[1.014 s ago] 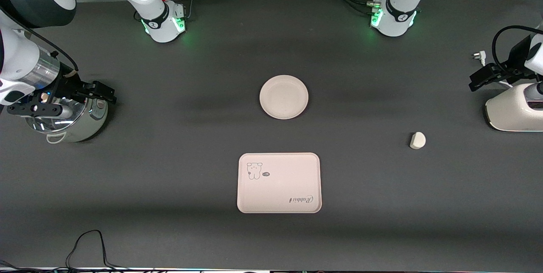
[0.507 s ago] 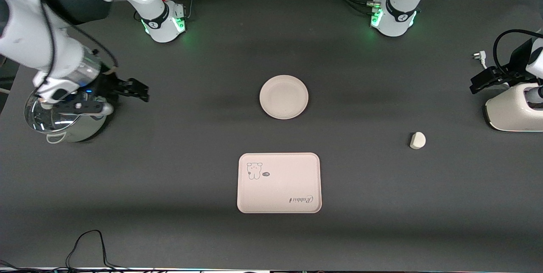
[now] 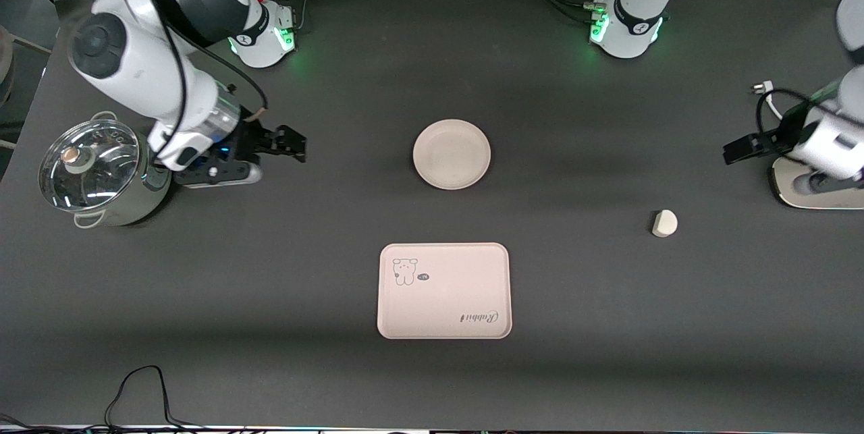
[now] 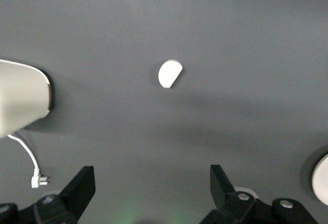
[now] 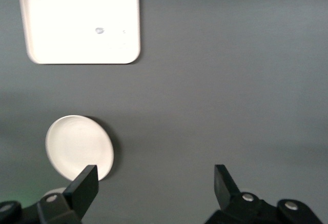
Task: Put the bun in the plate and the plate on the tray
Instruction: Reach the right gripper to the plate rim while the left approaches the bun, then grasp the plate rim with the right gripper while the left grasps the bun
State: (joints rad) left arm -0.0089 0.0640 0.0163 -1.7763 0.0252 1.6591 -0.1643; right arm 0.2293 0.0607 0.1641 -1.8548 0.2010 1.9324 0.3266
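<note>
Plate farther than tray

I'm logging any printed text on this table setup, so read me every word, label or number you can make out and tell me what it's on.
"Rabbit": cursive lettering on the tray, upside down in the front view, near the corner diagonal to its cartoon animal drawing.
Small dark mark beside that drawing: too small to read.
The plate, the bun and the pot show no text.
</note>
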